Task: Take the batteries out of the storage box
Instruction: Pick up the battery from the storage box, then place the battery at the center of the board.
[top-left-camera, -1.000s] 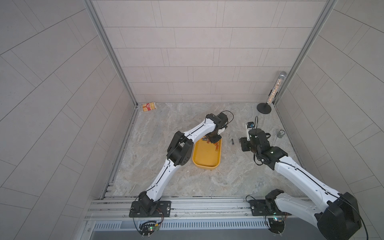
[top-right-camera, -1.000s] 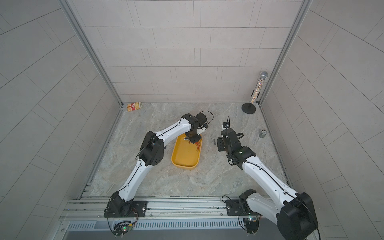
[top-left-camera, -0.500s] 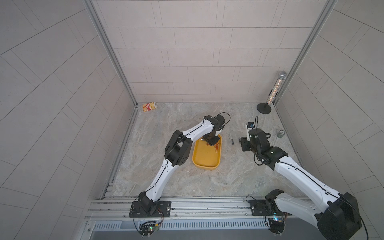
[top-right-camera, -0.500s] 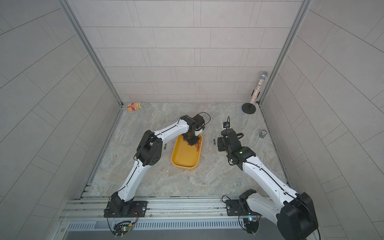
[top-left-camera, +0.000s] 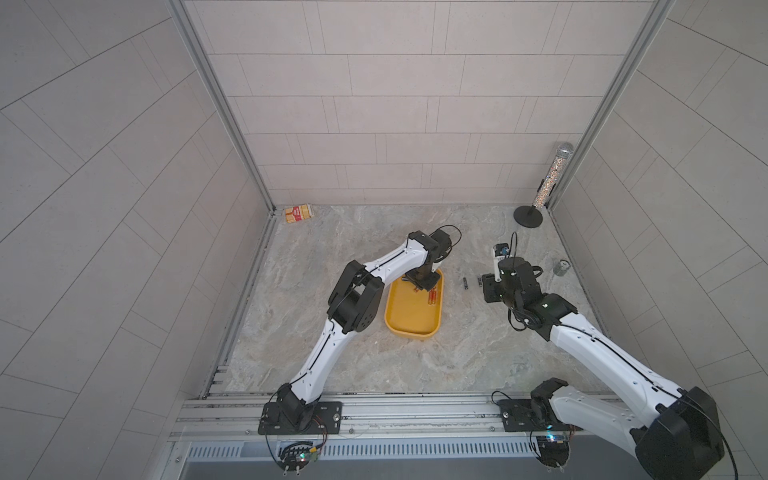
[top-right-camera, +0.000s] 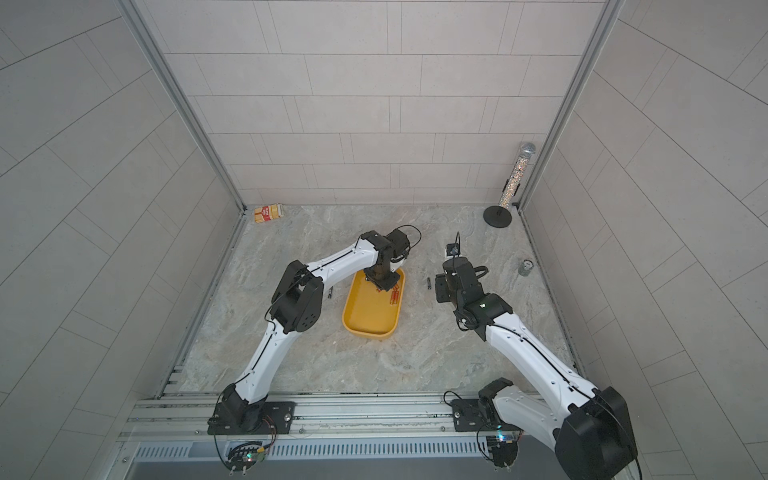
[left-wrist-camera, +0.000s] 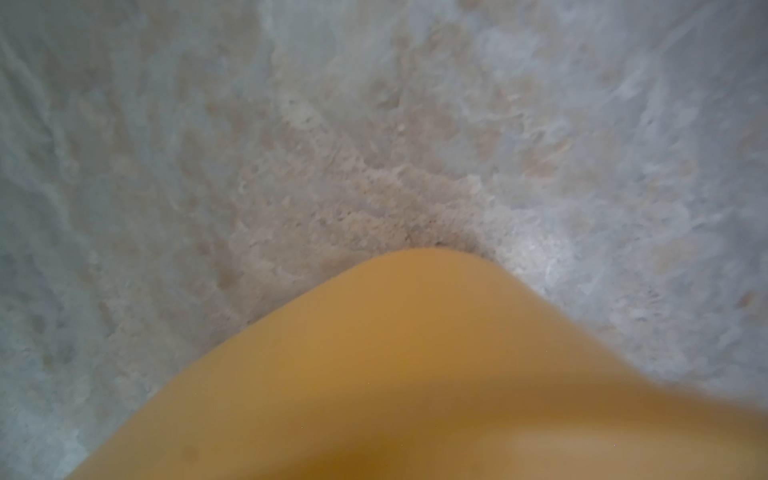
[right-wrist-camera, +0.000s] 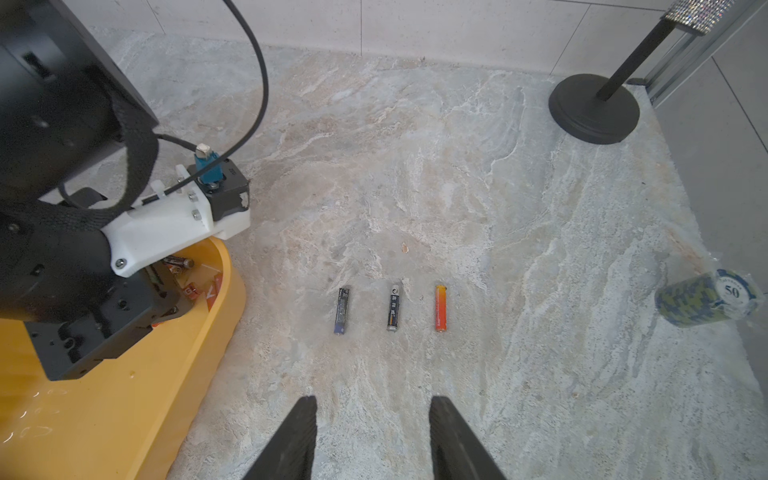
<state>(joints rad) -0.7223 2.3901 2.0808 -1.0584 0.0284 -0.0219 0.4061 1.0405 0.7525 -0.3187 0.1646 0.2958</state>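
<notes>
Lower now, the left tool is in the shallow yellow plastic storage box, pinched together among slim orange-red batteries for a pick — catch unclear; right tool waits apart over three on the marble desk.

Two arms in white shells with black joints

We see the left arm and the right arm built of smooth white links between bulky black joint housings, each bolted to a flat black base plate. A thin black cable runs to a blue plug on a white bracket studded with small silver screws; the right gripper ends in two black tapered fingers.
</notes>
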